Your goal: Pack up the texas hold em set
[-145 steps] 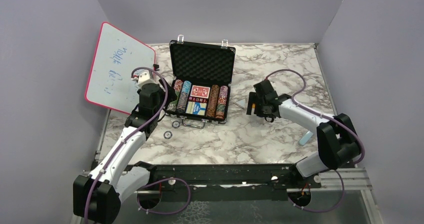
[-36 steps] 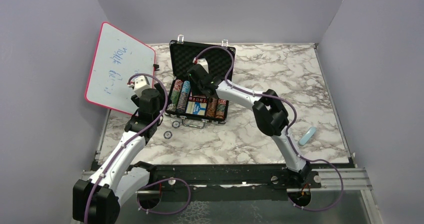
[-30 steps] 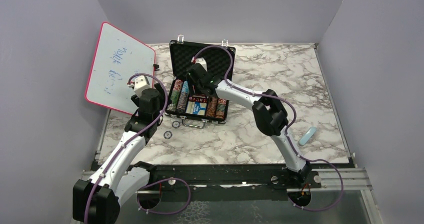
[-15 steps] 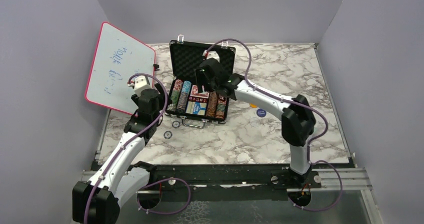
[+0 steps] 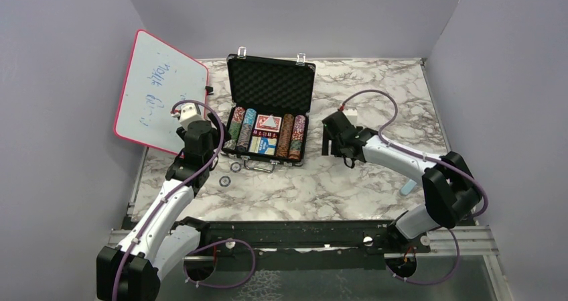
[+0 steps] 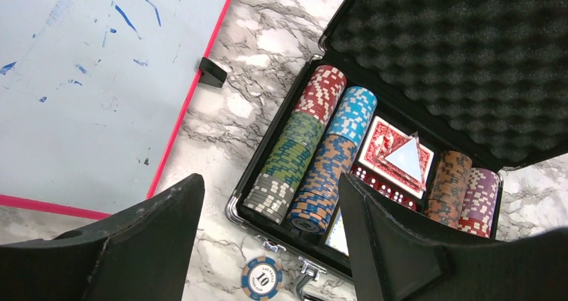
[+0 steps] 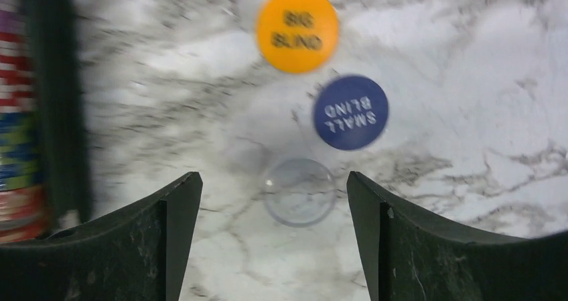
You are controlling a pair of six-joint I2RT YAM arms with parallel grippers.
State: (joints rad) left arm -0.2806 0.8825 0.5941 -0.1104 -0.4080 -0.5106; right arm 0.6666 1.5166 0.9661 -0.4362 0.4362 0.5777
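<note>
Wide open and empty, the right arm's jaws hover over a clear disc point(image 7: 299, 191) on the marble tabletop point(image 7: 469, 59). A blue Small Blind button point(image 7: 351, 112) lies at the disc's 1 o'clock and an orange Big Blind button point(image 7: 297, 29) at 12. The open briefcase point(image 5: 271, 86) lies at their 9 o'clock, and the left arm's jaws, equally wide, hang empty at its 9 o'clock side. An off-centre pinch could send these thin, flat pieces skidding across the slick stone.

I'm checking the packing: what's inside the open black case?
Rows of poker chips, a red card deck with a clear triangular piece lying on it, red dice and a blue deck sit in the briefcase. Whatever lies beneath them is covered.
</note>
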